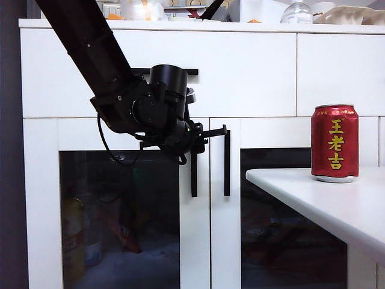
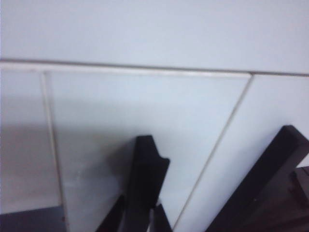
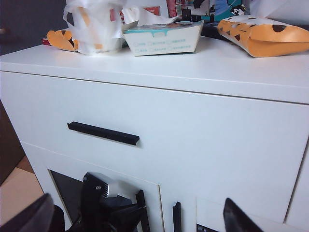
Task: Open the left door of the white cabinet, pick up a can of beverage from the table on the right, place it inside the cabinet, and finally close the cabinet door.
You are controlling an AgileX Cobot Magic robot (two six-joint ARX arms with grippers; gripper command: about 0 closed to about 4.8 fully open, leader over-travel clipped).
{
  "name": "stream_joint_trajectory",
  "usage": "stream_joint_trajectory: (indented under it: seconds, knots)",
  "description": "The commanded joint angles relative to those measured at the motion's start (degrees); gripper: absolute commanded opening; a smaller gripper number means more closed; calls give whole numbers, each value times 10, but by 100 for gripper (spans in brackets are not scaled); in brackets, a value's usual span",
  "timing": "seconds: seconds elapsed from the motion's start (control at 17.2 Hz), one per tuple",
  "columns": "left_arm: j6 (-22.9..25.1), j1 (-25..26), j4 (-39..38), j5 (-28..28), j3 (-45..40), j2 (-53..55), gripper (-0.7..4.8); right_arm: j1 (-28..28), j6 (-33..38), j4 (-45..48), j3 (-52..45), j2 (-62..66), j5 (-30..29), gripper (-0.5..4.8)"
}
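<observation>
White fronts fill the scene: the white cabinet (image 1: 252,72) stands with both glass doors shut, a drawer with a horizontal black handle (image 3: 103,133) above them. At the top of the left door (image 1: 120,205), the left gripper (image 1: 210,133) sits at the door's vertical black bar handle (image 1: 194,174) — its fingers (image 2: 145,183) are drawn narrow, and they pinch the handle. In the right wrist view, the right gripper (image 3: 135,212) hangs in front of the cabinet with its fingers (image 3: 236,217) spread wide, holding nothing. On the right, the red can of beverage (image 1: 334,142) stands upright on the white worktop (image 1: 337,208) — well apart from both grippers.
</observation>
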Motion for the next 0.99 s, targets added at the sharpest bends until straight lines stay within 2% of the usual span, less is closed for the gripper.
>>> stream_joint_trajectory:
  seconds: [0.06, 0.12, 0.29, 0.64, 0.7, 0.76, 0.82, 0.87, 0.99]
  knots:
    - [-16, -17, 12, 31, 1, -4, -6, 1, 1, 7, 2, -2, 0, 479]
    - [-16, -21, 24, 31, -6, -5, -6, 1, 1, 6, 2, -2, 1, 479]
    - [-15, -34, 124, 30, -60, -8, -6, 1, 1, -12, 2, -2, 0, 479]
    - [-16, -64, 119, 31, -220, -101, -6, 4, 2, -46, 2, 27, -5, 479]
    - [-15, -66, 118, 31, -246, -124, -6, 4, 2, -45, 3, 49, -21, 412]
    - [-15, -69, 118, 31, -261, -137, -6, 4, 2, -39, 3, 72, -41, 297]
    - [-16, -70, 118, 31, -284, -159, -6, 4, 1, -27, 3, 107, -70, 63]
    - [-16, -71, 118, 31, -299, -175, -6, 4, 1, -11, 3, 134, -89, -5]
    - [-15, -71, 118, 31, -318, -202, -6, 17, 2, 34, 12, 218, -104, -2]
